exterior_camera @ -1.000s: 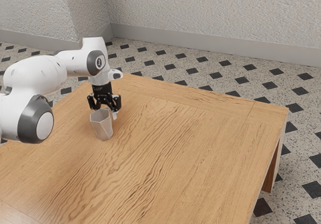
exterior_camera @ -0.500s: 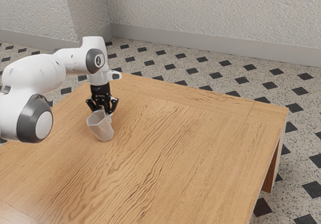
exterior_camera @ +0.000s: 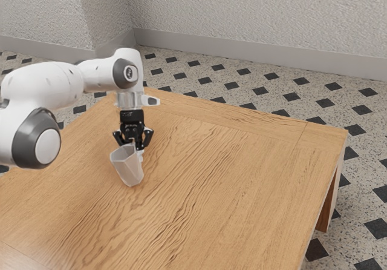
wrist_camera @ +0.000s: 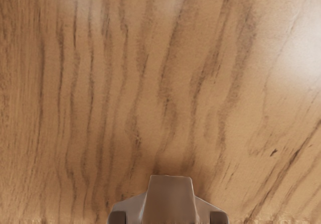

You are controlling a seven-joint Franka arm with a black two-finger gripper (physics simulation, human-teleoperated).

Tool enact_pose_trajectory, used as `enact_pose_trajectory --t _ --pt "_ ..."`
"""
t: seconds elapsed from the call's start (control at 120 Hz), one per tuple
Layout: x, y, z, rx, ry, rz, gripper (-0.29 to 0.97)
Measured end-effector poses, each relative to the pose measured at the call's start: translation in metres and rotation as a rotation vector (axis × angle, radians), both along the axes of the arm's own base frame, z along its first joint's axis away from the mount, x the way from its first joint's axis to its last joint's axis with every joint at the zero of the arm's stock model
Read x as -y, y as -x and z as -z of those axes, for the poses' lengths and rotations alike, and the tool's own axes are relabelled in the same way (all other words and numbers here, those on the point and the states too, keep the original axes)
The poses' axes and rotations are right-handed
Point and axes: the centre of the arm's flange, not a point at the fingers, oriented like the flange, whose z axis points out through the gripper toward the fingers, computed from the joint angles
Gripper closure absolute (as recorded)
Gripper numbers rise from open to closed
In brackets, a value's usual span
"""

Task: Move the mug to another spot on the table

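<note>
The mug (exterior_camera: 127, 166) is a pale grey faceted cup, tilted, hanging from my gripper (exterior_camera: 133, 144) just above the wooden table (exterior_camera: 230, 179) near its left part in the exterior view. My black fingers pinch the mug's rim from both sides, so the gripper is shut on it. In the wrist view the mug (wrist_camera: 168, 201) appears as a grey blurred shape right under my hand, with wood grain spreading beyond it.
The table's far edge (exterior_camera: 242, 109) and its right corner (exterior_camera: 344, 134) border a tiled floor with black diamonds. My white arm (exterior_camera: 54, 94) reaches in from the exterior view's left. Wide bare wood lies to the right of the mug.
My gripper has closed on the mug's rim, tilted it, and carried it a little to the exterior view's right and toward the front of the table.
</note>
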Motion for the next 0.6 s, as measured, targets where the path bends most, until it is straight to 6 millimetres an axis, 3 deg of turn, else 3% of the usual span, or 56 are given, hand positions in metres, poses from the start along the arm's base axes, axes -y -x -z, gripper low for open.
enact_pose_trajectory --t 0.175,0.542,0.6 --pt "0.043 0.008 0.016 -0.060 0.015 0.007 0.65" --pt "0.058 0.014 0.032 -0.106 -0.035 -0.072 0.64" --pt "0.062 0.013 0.032 -0.106 -0.035 -0.077 0.53"
